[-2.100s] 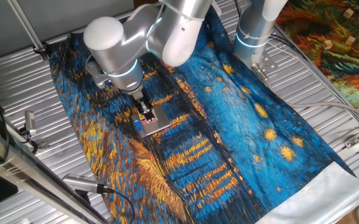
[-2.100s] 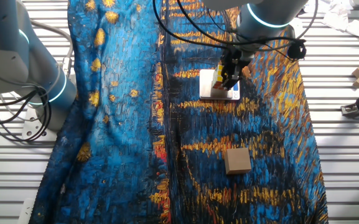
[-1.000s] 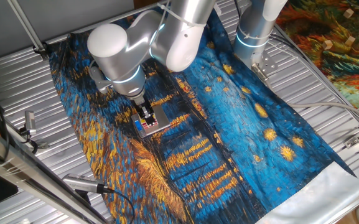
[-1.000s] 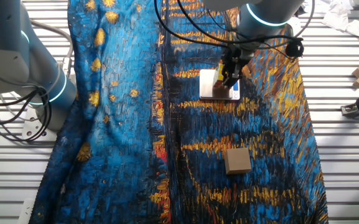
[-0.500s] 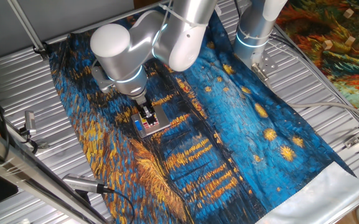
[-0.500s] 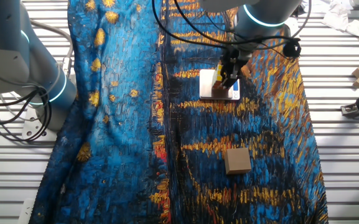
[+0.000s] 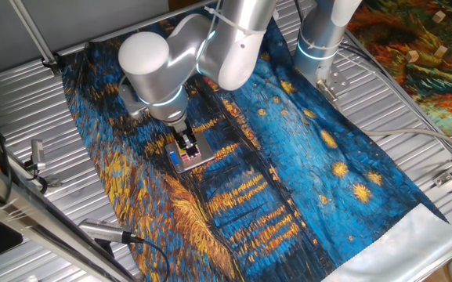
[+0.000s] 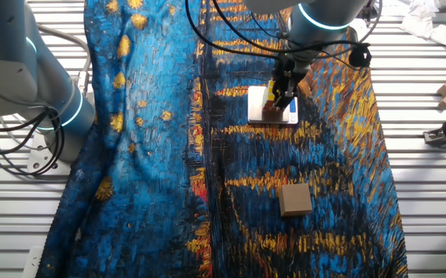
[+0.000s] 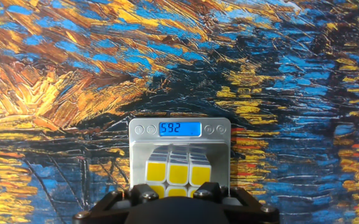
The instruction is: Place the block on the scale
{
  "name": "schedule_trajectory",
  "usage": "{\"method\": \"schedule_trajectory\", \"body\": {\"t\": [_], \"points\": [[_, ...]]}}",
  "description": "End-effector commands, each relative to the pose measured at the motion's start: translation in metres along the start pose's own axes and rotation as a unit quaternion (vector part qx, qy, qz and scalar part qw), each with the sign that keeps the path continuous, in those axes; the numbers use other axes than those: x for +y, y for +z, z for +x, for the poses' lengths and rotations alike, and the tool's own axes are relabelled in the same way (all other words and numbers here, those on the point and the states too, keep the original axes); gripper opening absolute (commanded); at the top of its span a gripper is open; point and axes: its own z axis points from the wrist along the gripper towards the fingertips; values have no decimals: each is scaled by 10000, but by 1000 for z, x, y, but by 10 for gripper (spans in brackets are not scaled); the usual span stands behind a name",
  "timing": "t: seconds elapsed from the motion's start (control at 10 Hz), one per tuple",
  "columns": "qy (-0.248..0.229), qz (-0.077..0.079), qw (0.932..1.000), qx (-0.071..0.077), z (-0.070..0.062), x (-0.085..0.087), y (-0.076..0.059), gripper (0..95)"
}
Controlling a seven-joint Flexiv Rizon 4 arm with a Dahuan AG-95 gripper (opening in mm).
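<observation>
The block (image 9: 177, 173), a puzzle cube with a yellow top face, rests on the scale (image 9: 138, 144), whose blue display reads 592. The scale lies on the blue-and-orange painted cloth (image 9: 73, 74). In the hand view my gripper (image 9: 177, 199) sits directly over the near side of the block, with its black finger mounts spread wider than the block. In one fixed view the gripper (image 7: 186, 142) hangs just above the block (image 7: 185, 150) and the scale (image 7: 204, 146). In the other fixed view the gripper (image 8: 281, 94), the block (image 8: 272, 109) and the scale (image 8: 258, 110) show the same arrangement.
A plain tan wooden block (image 8: 294, 198) lies on the cloth, apart from the scale. The robot arm's base stands at the cloth's edge. Small wooden pieces (image 8: 444, 89) and a clamp (image 8: 443, 133) lie on the slatted metal table (image 8: 431, 193).
The arm's upper joints have drifted slightly sideways over the scale. The block and scale have not moved, and the gripper stays over them.
</observation>
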Motion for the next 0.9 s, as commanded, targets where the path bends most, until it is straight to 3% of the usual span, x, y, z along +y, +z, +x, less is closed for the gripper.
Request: {"method": "schedule_trajectory", "body": {"t": [0.1,0.2,0.9], "points": [[-111,-30,9999,2,0,0,1,760],[-131,-24,9999,2,0,0,1,950],[-119,-32,9999,-11,3,3,-7,950]]}}
